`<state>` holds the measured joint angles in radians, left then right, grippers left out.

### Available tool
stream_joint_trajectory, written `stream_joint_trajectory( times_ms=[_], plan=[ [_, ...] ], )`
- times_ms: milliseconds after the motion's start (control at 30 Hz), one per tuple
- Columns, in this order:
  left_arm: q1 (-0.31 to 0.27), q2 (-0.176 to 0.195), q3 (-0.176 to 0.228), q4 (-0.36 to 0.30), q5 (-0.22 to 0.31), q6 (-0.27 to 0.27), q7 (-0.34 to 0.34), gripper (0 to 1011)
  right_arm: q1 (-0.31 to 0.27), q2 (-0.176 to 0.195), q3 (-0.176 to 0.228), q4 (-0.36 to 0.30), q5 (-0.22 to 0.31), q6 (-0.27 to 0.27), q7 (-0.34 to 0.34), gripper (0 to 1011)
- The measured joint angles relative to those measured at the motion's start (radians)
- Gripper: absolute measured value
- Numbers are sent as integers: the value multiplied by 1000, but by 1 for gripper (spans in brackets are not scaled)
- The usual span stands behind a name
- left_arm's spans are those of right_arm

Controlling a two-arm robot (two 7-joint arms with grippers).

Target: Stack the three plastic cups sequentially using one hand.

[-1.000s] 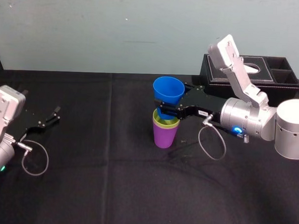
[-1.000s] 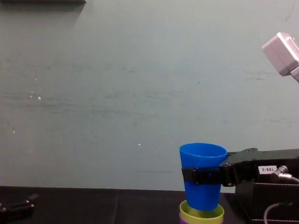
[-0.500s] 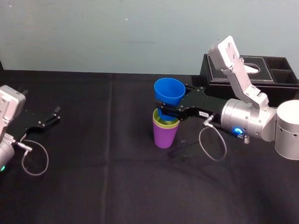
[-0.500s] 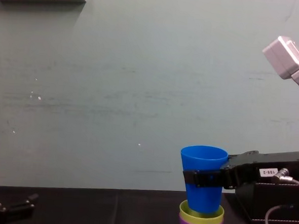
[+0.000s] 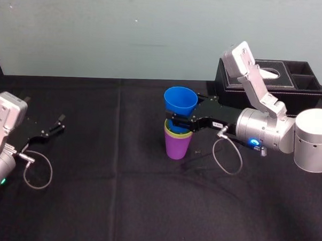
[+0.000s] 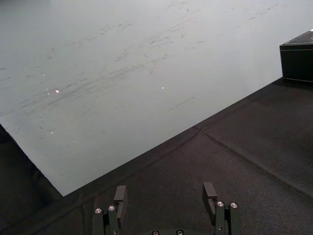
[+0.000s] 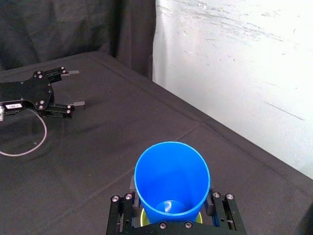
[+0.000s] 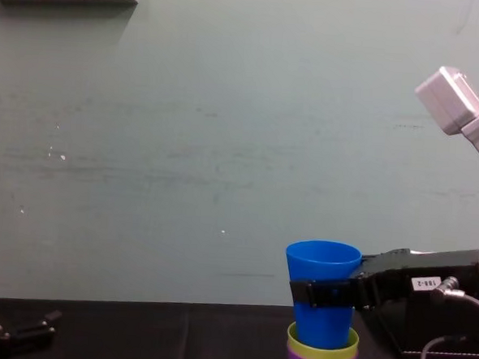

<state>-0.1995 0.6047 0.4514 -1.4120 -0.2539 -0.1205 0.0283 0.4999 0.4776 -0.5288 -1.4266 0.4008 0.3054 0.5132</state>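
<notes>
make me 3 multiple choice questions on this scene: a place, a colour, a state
1. Where is the base of the tapered blue plastic cup? A) on a shelf B) inside the yellow-green plastic cup C) on a box
2. What colour is the bottom cup of the stack? A) purple B) red C) white
3. How is the black left claw? A) shut on a cup B) shut on nothing C) open
Answers: 1 B, its base dips below that cup's rim, black right claw clamped on it. 2 A, the purple plastic cup is lowest. 3 C, its fingers stand apart, holding nothing.
</notes>
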Motion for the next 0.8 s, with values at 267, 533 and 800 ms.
stream_joint_trajectory(
  times_ms=[267, 533, 800],
  plan=[
    [0, 0, 0, 0, 0, 0, 0, 1010, 0, -3, -5, 11, -2, -4, 4, 729],
    [0, 0, 0, 0, 0, 0, 0, 1010, -5, -4, -10, 23, -7, -8, 6, 729],
    [0, 0, 0, 0, 0, 0, 0, 1010, -6, -3, -10, 25, -7, -10, 9, 729]
  ],
)
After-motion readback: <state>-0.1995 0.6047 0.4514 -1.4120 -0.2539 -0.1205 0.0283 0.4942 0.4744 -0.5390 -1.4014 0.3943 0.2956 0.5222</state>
